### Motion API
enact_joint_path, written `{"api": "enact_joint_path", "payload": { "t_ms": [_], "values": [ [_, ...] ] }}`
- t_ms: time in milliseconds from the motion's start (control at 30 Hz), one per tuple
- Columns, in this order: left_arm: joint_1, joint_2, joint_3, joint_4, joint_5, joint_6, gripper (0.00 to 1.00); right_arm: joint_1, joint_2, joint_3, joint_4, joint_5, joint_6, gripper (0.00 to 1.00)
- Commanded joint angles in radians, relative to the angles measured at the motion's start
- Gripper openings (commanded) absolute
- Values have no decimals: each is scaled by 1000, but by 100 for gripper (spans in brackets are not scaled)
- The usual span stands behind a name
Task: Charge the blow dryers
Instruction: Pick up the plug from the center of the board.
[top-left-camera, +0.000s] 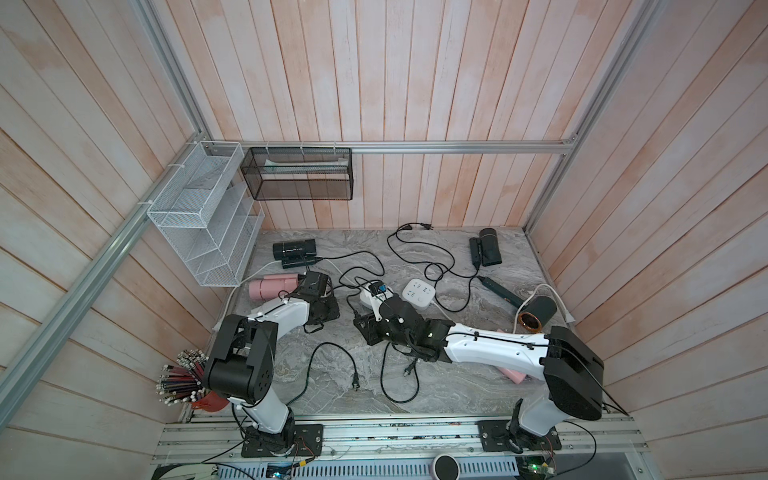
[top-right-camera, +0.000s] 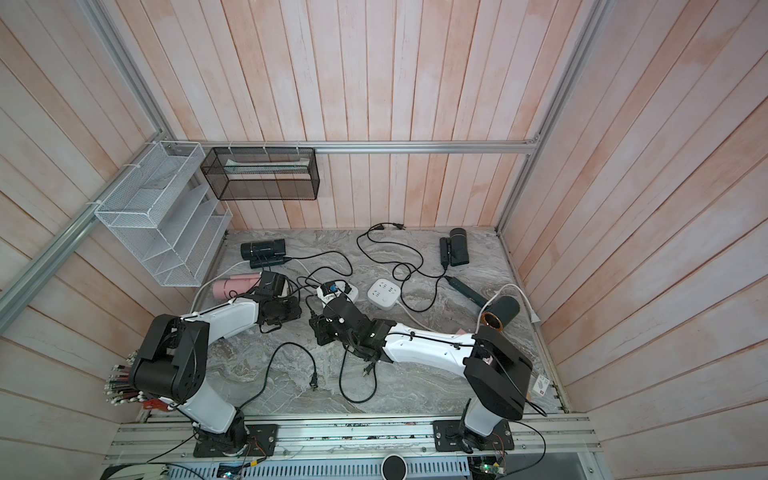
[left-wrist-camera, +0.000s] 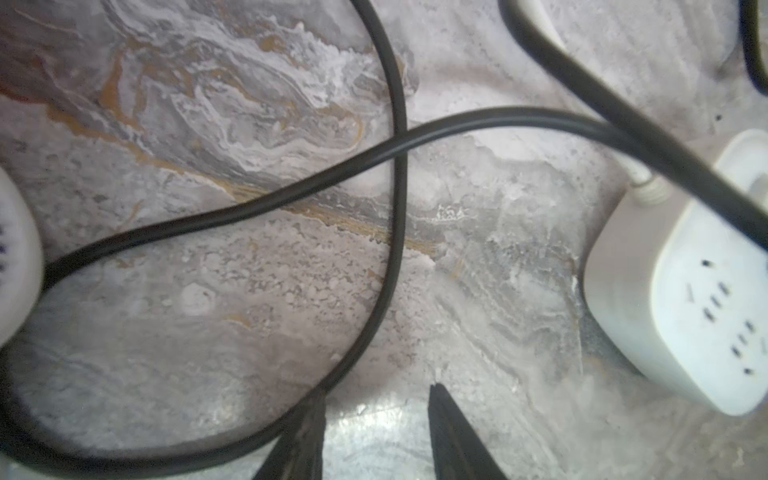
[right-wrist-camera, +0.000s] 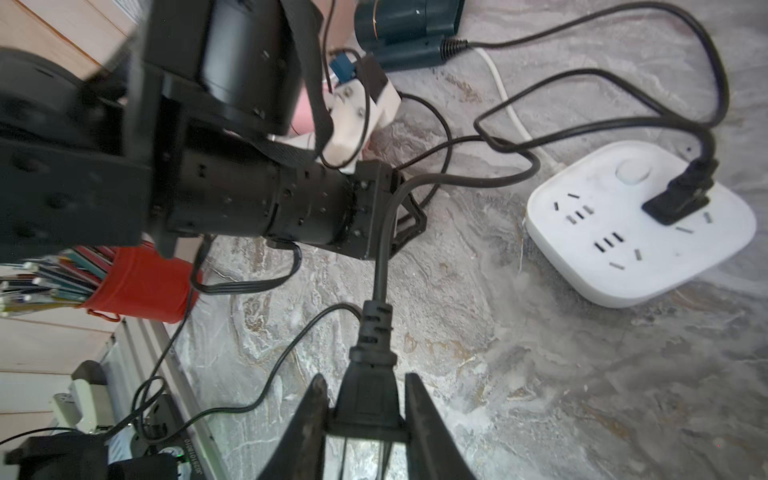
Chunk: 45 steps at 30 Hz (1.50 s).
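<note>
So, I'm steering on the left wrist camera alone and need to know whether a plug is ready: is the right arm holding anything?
Observer: Yes. In the right wrist view the right pincer is shut on a black plug.
Operator: Is any socket taken?
Observer: One is. The white power strip near that pincer carries an inserted plug.
Operator: Any cords not plugged in?
Observer: At least two. In a top view, a loose plug and a second loose plug lie on the marble table, towards the arm bases.
</note>
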Motion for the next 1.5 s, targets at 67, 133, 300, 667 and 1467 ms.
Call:
{"api": "enact_joint_path", "payload": {
  "t_ms": [67,133,300,667,1467],
  "values": [
    [-1,40,30,13,-40,-14,33,-38,-61,0,17,-44,-26,24],
    [0,47,46,26,-21,-20,31,-48,-80,-3,19,-55,-29,24],
    [-1,66,86,79,22,-41,29,-71,-125,-6,27,-89,-54,24],
    [0,-10,126,77,72,-80,28,-86,-199,-25,59,-234,-89,23],
    [135,-209,38,46,330,-81,48,-97,-418,71,20,-283,-206,22]
  ]
}}
